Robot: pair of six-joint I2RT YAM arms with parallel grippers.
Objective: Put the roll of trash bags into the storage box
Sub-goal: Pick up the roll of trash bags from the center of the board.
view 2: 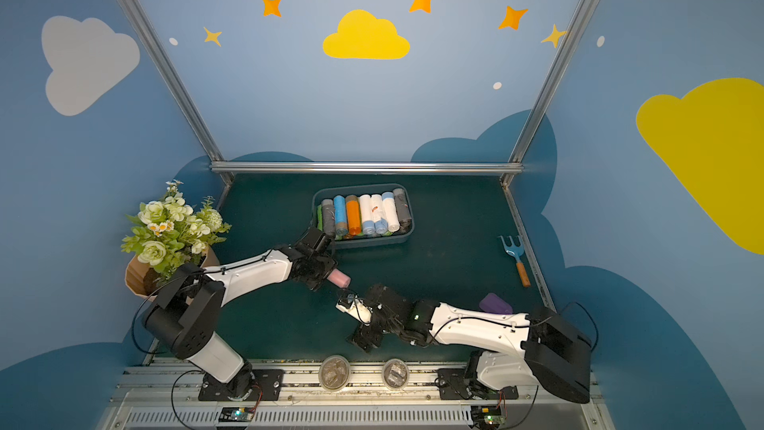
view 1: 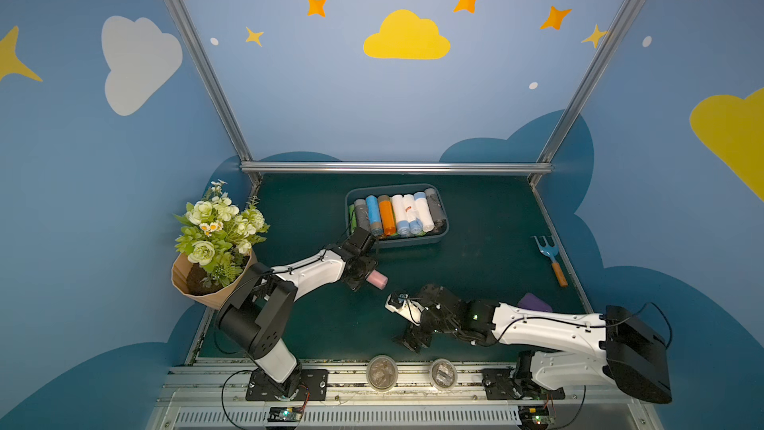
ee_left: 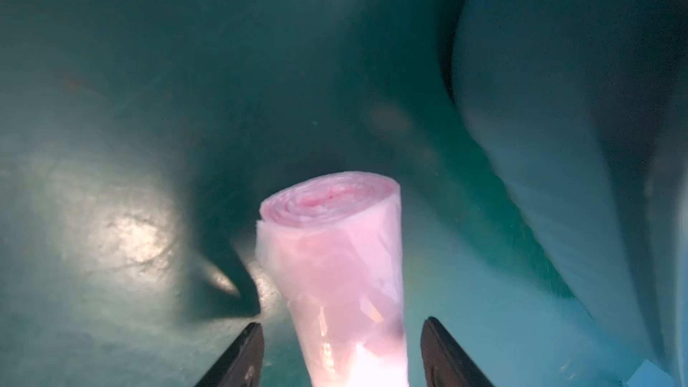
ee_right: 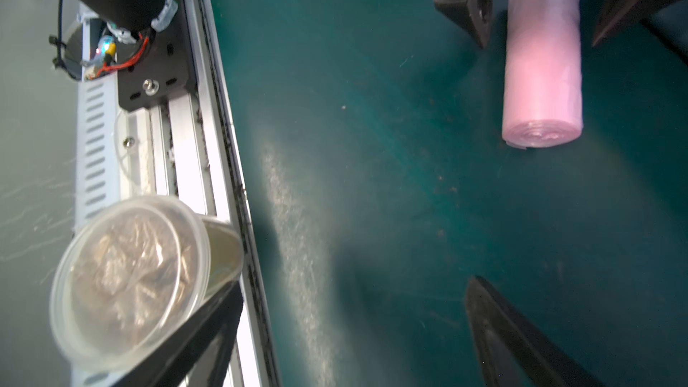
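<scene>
Left jaws are still closing around one end of the pink roll (view 1: 379, 279), right jaws gaping empty, so it is risking slipping out.

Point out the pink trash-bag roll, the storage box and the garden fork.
pink trash-bag roll (view 1: 379, 279), a top view, on its exposed side.
storage box (view 1: 413, 241), a top view, on its near wall.
garden fork (view 1: 559, 275), a top view, on its orange handle.
</scene>
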